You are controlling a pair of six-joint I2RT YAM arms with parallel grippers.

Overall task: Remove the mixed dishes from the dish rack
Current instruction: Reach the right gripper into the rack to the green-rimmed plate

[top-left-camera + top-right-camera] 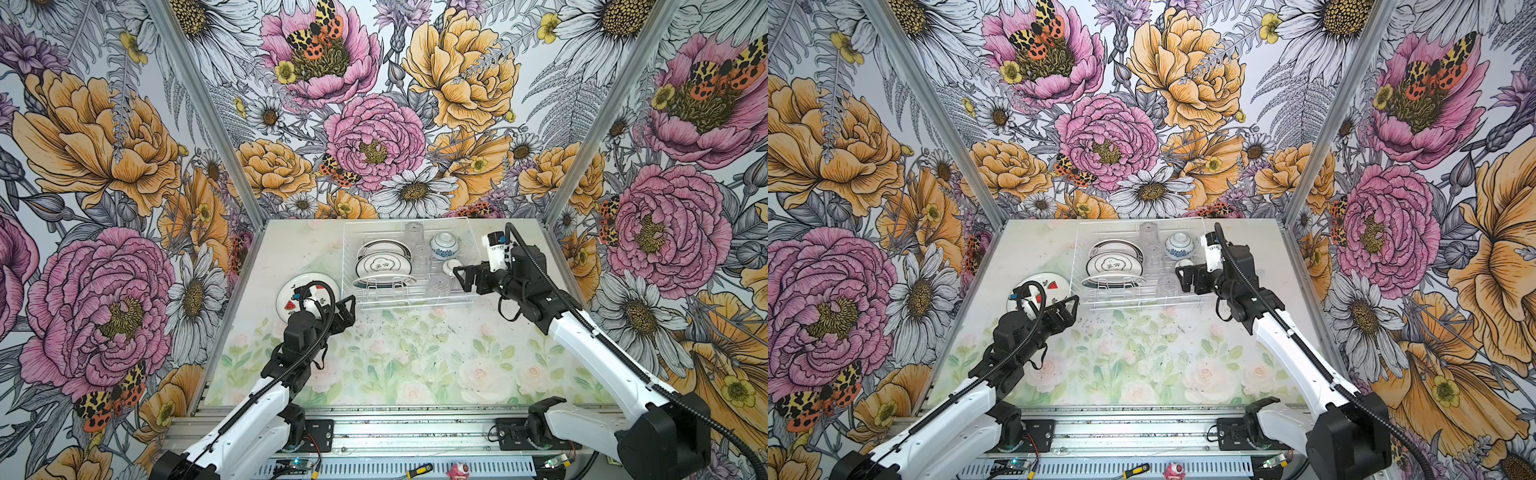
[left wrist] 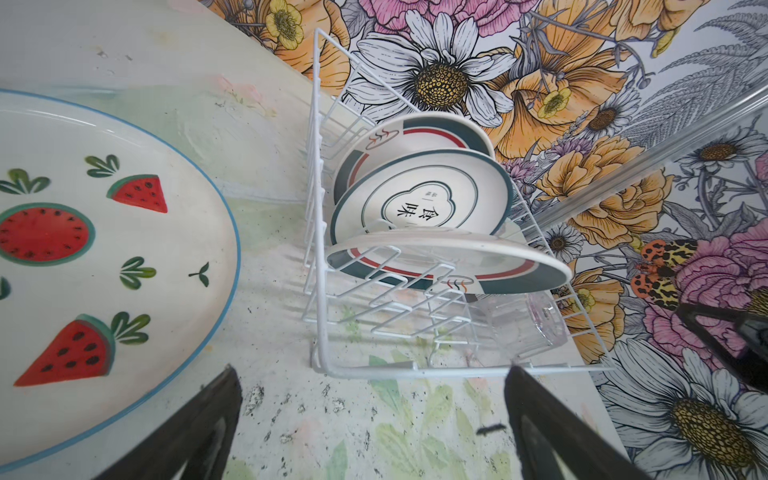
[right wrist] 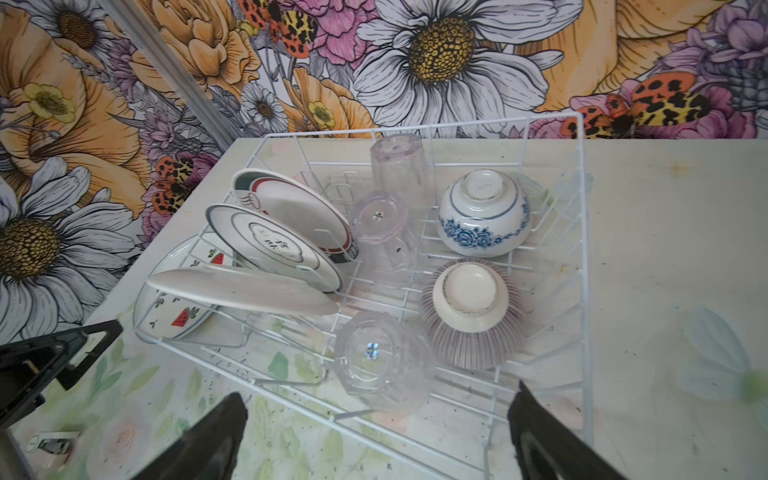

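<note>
In a top view, the dish rack [image 1: 415, 305] sits centre-frame. The right gripper [image 1: 460, 279] hovers open at its right end, the left gripper [image 1: 351, 312] open beside its lower-left corner. Left wrist view: a racked plate [image 2: 419, 208] reads "食味". Right wrist view: the upturned tumbler [image 3: 380, 361], lower centre, likely wants a straight, gentle pinch clear of the wires.

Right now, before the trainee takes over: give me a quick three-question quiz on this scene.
1. True or false: the watermelon plate lies on the table, outside the dish rack.
2. How many plates stand in the rack's slots? A one, B three, C five.
3. Fill in: the blue-flower bowl and the striped bowl both sit ____.
Key: 1 true; 2 B; 3 upside down.
</note>
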